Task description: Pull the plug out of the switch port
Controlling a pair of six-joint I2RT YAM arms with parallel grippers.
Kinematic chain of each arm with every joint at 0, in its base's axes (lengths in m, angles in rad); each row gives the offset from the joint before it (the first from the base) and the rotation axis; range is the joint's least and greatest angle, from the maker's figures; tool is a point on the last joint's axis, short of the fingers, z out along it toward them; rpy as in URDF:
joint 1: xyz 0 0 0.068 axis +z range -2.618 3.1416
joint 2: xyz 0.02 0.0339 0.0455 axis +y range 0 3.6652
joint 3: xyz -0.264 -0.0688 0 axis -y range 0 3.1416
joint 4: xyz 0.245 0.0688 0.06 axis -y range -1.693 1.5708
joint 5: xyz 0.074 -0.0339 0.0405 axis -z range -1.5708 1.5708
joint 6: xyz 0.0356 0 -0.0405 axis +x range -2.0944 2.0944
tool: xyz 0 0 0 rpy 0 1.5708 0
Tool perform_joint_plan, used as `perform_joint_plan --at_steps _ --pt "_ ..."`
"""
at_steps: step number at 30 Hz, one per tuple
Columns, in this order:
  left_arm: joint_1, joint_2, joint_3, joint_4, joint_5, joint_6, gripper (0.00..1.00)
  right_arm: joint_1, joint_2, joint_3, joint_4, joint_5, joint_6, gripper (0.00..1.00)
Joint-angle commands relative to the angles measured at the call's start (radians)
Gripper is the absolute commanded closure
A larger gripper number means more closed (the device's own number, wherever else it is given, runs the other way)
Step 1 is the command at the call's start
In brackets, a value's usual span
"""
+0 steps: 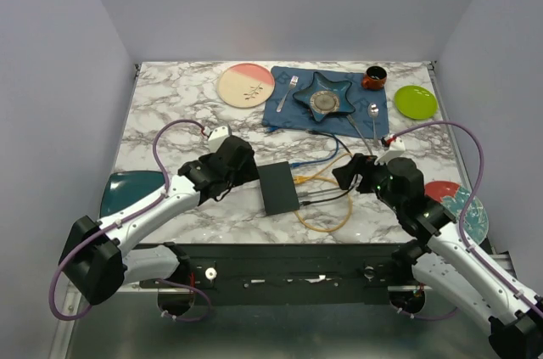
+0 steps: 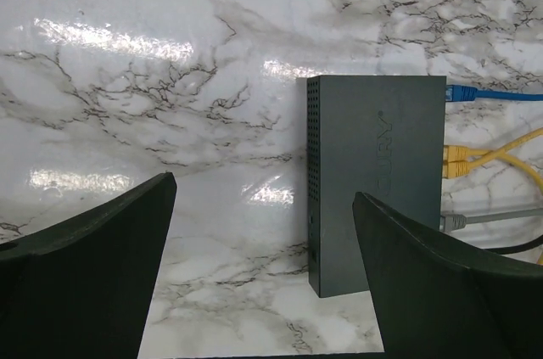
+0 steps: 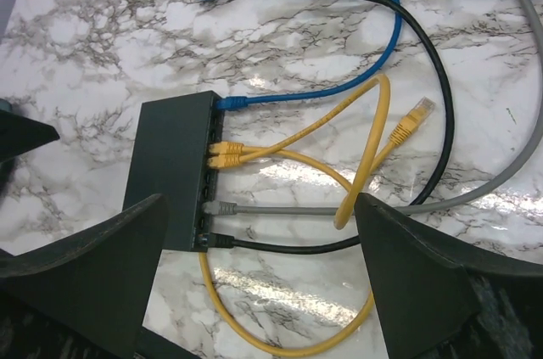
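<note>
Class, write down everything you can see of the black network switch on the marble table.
The switch is a thin, matte-black rectangular box, lying flat on the marble table, toward its near edge. Faint lettering marks its top; small vent holes perforate one long side. The opposite long edge holds sockets, occupied by a blue plug, two yellow plugs, a grey plug and a black plug. Nothing rests on it.

matte-blk switch (image 1: 278, 188), flat on table (image 1: 170, 113), 5 plugs (image 3: 222, 155) seated along R edge: blue, 2 yellow, grey, blk
</note>
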Motion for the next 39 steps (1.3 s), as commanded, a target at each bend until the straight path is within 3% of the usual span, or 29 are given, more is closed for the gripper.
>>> perform_joint_plan --at_steps 1,5,9,11,16,19,23,27,34,39 --pt "-0.001 -0.041 -0.022 0.088 0.011 0.041 0.01 0.006 -0.009 -0.011 0.039 -0.106 0.023 0.05" --pt "0.005 -0.028 0.001 0.162 -0.006 0.073 0.01 0.006 0.050 -0.031 0.084 -0.196 0.081 0.12" --pt "0.010 0.114 0.123 0.124 0.007 0.098 0.02 0.007 0.118 -0.063 0.117 -0.246 0.121 0.23" --pt "0.010 0.167 0.151 0.106 0.024 0.096 0.11 0.010 0.139 -0.072 0.134 -0.263 0.123 0.30" --pt "0.010 0.239 0.099 0.157 0.100 0.049 0.22 0.015 0.228 -0.065 0.139 -0.291 0.111 0.43" --pt "0.010 0.232 0.041 0.191 0.106 0.015 0.24 0.027 0.257 -0.056 0.147 -0.299 0.103 0.44" --pt "-0.001 0.203 -0.036 0.214 0.161 -0.033 0.44 0.035 0.325 -0.028 0.144 -0.271 0.081 0.45" --pt "-0.061 0.105 -0.137 0.263 0.182 -0.099 0.47 0.036 0.423 0.026 0.144 -0.237 0.074 0.45" --pt "-0.242 -0.021 -0.246 0.265 0.097 -0.183 0.47 0.036 0.627 0.231 0.127 -0.225 0.040 0.44" --pt "-0.306 -0.071 -0.306 0.283 0.079 -0.237 0.59 0.036 0.803 0.413 0.081 -0.228 0.022 0.44"
